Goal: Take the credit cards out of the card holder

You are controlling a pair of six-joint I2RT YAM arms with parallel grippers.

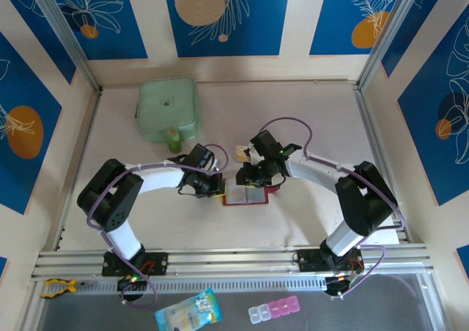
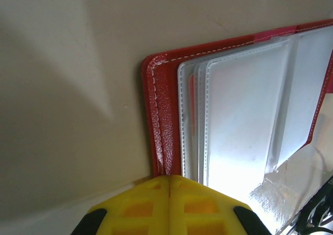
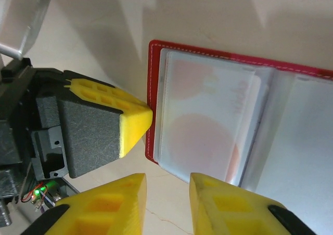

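The card holder (image 1: 245,196) lay open flat mid-table, between the arms. The left gripper (image 2: 169,185), fingers nearly shut, pinched its red left edge. The right gripper (image 3: 167,188) hovered at its far side, jaws slightly parted, holding nothing. A whitish credit card (image 3: 208,126) sat in a clear sleeve (image 3: 169,84). Bare table (image 1: 308,111) stretched far and right; a green pouch (image 1: 168,110) lay far left.

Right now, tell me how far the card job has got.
Done: the wallet lies open; one tan card seems to be out on the table. In hand: the closed left hand pins the wallet's edge, and the open right hand hovers at it. Left: a red-marked card sits inside the wallet.
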